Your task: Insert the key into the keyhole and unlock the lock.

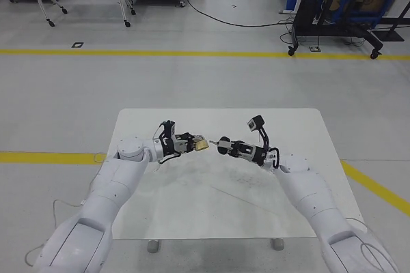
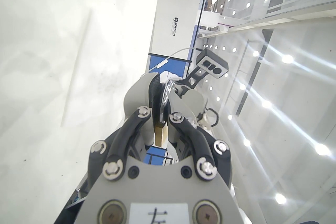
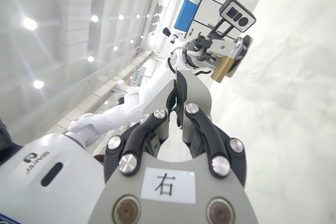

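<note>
A brass padlock (image 1: 201,145) hangs in the air over the middle of the white table (image 1: 212,205), with my left gripper (image 1: 192,143) shut on it. In the left wrist view its brass body (image 2: 160,135) and silver shackle (image 2: 167,92) sit between the fingers of the left gripper (image 2: 164,97). My right gripper (image 1: 223,145) faces it from the other side, shut on the thin key (image 1: 213,142). The key's blade points at the padlock from very close; I cannot tell if they touch. In the right wrist view the padlock (image 3: 222,68) lies just beyond the right gripper (image 3: 179,79).
Both arms meet above the table's far half. The table top (image 3: 283,83) under them is bare white. Beyond the table lie grey floor with yellow lines (image 1: 191,52) and a wheeled rack (image 1: 342,27) at the far right.
</note>
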`<state>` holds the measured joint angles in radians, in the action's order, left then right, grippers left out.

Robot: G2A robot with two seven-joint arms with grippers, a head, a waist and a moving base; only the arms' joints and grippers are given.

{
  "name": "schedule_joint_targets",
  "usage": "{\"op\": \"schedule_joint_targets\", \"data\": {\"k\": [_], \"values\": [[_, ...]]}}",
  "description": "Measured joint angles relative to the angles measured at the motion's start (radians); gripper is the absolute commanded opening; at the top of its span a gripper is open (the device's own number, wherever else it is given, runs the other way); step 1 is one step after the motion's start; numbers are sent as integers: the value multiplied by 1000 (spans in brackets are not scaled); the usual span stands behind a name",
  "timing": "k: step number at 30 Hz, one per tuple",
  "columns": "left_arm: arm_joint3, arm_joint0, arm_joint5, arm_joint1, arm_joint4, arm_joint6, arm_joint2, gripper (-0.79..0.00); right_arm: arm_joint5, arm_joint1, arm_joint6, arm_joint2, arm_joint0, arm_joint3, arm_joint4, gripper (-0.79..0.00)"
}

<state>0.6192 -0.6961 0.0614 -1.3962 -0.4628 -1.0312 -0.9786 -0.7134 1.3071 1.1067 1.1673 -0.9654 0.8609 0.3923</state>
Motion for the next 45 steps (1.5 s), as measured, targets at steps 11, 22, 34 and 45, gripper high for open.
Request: {"op": "schedule_joint_targets", "data": {"k": [11,22,34,45], "values": [[19,74,-228,-31,70,47,77,-785,23,-111,-92,254,-325,579,-533,-785],[20,72,-225,-31,67,47,76,-785,21,-110,-91,252,-319,541,-484,-785],[20,72,-225,-31,67,47,76,-785,21,-110,-91,252,-319,541,-484,-785],[20,72,-225,-31,67,47,76,-785,21,-110,-91,252,-319,541,-484,-785]]}}
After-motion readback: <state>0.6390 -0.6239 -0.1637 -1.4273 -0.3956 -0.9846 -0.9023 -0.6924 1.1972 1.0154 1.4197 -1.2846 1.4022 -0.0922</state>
